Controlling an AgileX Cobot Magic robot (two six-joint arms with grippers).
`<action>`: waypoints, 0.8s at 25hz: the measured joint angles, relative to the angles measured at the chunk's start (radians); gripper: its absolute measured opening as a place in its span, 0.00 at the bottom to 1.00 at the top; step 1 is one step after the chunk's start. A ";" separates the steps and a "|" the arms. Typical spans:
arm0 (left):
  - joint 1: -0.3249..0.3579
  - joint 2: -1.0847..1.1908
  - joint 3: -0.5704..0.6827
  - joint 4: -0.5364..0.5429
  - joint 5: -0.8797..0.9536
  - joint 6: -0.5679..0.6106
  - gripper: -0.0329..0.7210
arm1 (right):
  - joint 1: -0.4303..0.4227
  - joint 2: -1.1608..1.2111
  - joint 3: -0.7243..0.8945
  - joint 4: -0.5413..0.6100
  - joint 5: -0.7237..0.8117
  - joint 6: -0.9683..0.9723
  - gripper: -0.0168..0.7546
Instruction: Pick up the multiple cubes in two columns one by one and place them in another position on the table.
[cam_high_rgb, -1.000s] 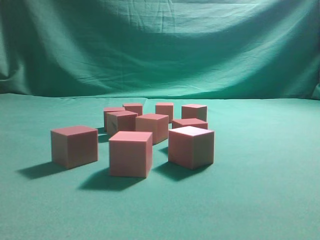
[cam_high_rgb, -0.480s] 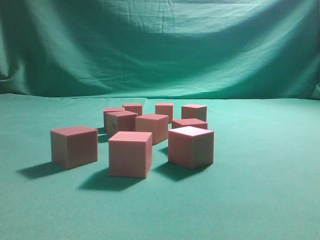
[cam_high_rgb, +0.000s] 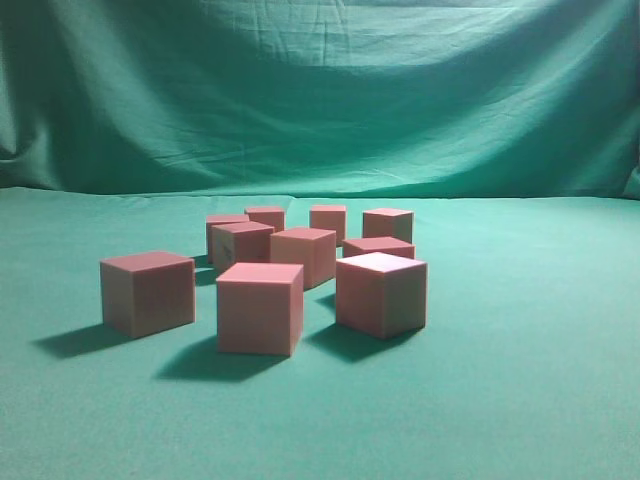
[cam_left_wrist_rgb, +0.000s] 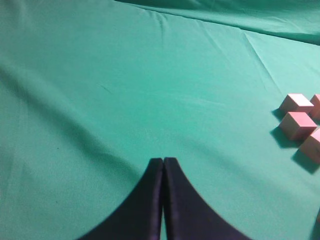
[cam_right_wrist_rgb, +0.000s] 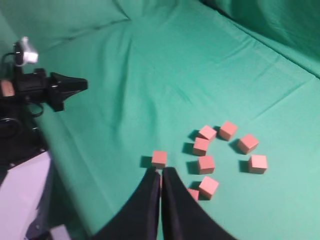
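**Cubes clustered on the green table, both grippers closed and empty**

The cubes (cam_high_rgb: 261, 306) sit in a loose cluster near the middle of the table (cam_high_rgb: 520, 400), all resting flat on the cloth, none stacked. They are small, matte, pinkish-red blocks with plain faces; some sides look paler, almost tan. In the exterior view three stand nearest the camera, with the others grouped behind them.

The right gripper (cam_right_wrist_rgb: 160, 176) hangs high above the table with its dark fingers pressed together, holding nothing and touching no cube. The left gripper (cam_left_wrist_rgb: 163, 162) is likewise closed tight, empty, over bare cloth, with a few cubes well off to its right.

The exterior view shows no arm or gripper at all, only cubes, table and the draped backdrop (cam_high_rgb: 320, 90). The right wrist view looks down on the cluster as a rough ring, with one cube (cam_right_wrist_rgb: 159, 158) set apart on the left, and also takes in the other arm (cam_right_wrist_rgb: 45, 90) at the table's edge. The left wrist view catches only the cluster's fringe at its right border.
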 joint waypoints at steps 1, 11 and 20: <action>0.000 0.000 0.000 0.000 0.000 0.000 0.04 | 0.000 0.000 0.000 0.000 0.000 0.000 0.02; 0.000 0.000 0.000 0.000 0.000 0.000 0.04 | 0.000 -0.389 0.388 0.207 -0.134 -0.002 0.02; 0.000 0.000 0.000 0.000 0.000 0.000 0.04 | 0.000 -0.414 0.582 0.216 -0.218 -0.002 0.02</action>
